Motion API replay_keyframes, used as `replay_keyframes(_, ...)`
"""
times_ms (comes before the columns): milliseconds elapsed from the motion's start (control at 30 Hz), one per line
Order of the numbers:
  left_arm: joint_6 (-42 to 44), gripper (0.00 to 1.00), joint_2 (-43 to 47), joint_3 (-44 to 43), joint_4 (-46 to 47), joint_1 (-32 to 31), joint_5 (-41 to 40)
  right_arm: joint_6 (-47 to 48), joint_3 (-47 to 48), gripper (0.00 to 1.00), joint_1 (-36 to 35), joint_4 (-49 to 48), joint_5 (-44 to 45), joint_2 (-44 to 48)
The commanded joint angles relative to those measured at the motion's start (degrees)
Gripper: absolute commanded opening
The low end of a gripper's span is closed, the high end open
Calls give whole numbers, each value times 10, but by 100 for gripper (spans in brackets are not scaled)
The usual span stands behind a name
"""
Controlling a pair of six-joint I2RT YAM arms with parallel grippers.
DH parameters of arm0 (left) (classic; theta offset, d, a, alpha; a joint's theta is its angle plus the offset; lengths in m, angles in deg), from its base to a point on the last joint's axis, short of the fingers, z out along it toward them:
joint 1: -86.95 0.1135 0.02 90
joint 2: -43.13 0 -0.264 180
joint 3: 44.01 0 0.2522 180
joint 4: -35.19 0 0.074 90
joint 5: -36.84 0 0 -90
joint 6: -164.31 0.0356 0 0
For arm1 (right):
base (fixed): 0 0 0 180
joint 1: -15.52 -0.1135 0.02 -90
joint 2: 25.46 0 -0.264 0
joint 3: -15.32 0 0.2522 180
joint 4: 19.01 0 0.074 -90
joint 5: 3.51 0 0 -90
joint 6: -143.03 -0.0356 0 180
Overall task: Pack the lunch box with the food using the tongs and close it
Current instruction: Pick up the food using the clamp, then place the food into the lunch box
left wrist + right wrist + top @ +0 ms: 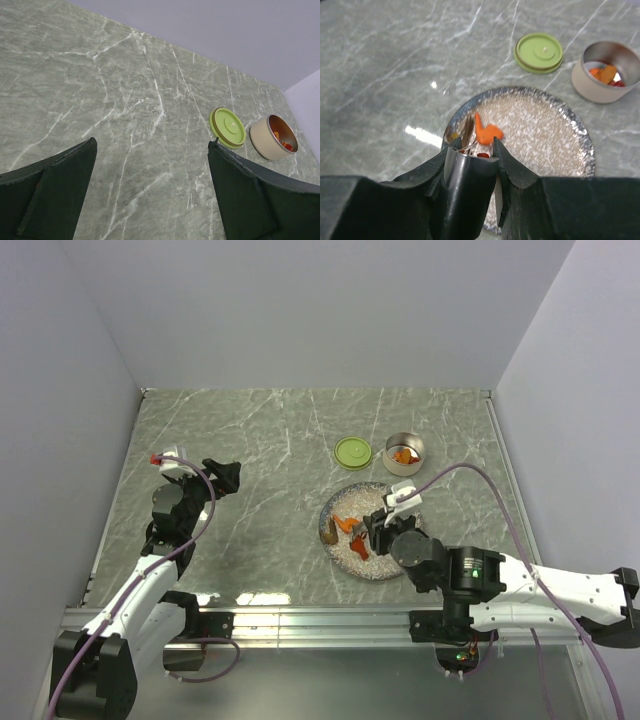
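Observation:
The lunch box (404,450) is a small steel tin standing open at the back, with orange food (606,74) inside. Its green lid (353,452) lies flat on the table to its left. More food lies on the speckled plate (385,565): an orange piece (487,131) and a brown piece (328,533) at the plate's left rim. My right gripper (476,145) hovers over the plate, shut on the dark tongs (465,190), whose thin tips (468,131) reach just left of the orange piece. My left gripper (152,144) is open and holds nothing, far to the left.
In the left wrist view the lid (228,127) and the tin (274,137) sit to the right, beyond the right finger. White walls enclose the marble table on three sides. A metal rail (300,620) runs along the near edge.

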Motion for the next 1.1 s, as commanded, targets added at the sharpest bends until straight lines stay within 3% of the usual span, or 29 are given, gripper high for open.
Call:
replay_keyframes(0,7,99,-2,-17,21,-2,-1,59,32,24,38,-70,16,11)
replay_keyframes(367,8,99,-10,-19,26,-2,0,149,50,23,246,-140,-132,3)
replay_keyframes(767,8,100,-16,-19,30,-2,2,175,50,22,332,-201,-163,-36)
replay_keyframes(1067,7,99,-17,-19,30,-2,3,193,120,22,446,-225,-231,-87)
